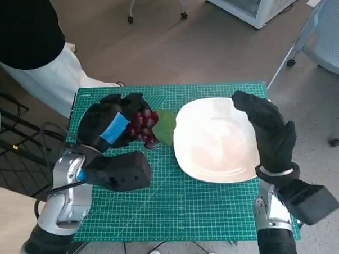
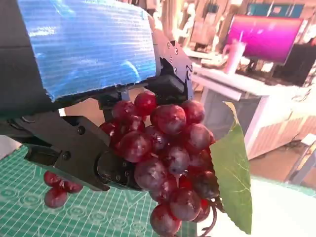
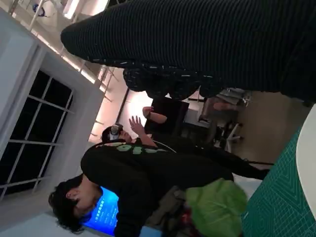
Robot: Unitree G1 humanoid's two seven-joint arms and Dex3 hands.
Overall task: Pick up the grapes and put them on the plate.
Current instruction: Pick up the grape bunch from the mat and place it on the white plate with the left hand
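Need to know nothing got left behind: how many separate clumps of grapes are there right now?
1. The bunch of grapes is held by the left robot hand. More may be hidden.

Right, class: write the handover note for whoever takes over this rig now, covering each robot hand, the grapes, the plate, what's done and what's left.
Left robot hand: grips the grapes, lifted clear of the green mat; a leaf hangs from the bunch.
Right robot hand: holds nothing, fingers apart, at the plate's far side from the grapes.
Done: grapes picked up.
Left: carry the bunch across to the white plate, set it down, let go.
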